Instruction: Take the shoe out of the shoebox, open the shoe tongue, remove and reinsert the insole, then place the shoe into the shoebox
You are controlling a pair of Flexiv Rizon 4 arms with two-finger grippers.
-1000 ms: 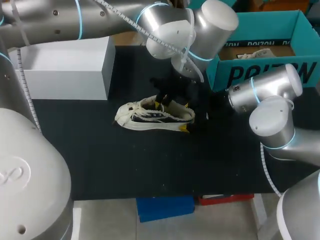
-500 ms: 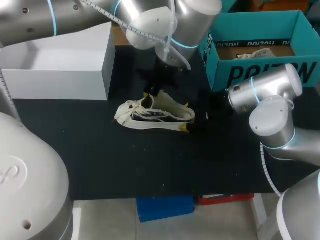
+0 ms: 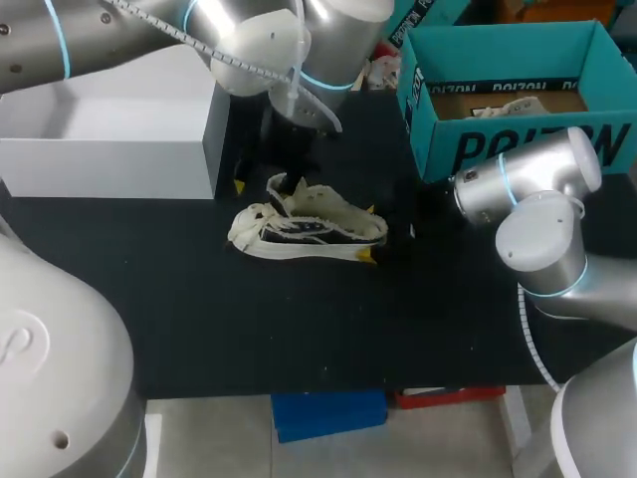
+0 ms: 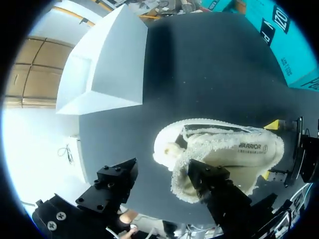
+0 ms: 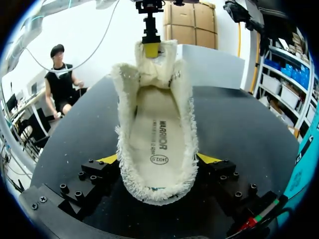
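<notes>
Left end effector nearer white box — shoe unmoved

Fleece lining that shoe: cream, shaggy pile, rough along the collar edges, while its insole looked flat and smooth. The table under it was matt black, cloth-like. The shoebox showed matt teal cardboard, and the white box was smooth and dull. The left arm and right arm gleamed in satin silver metal. The right gripper was matt black and bolted.
</notes>
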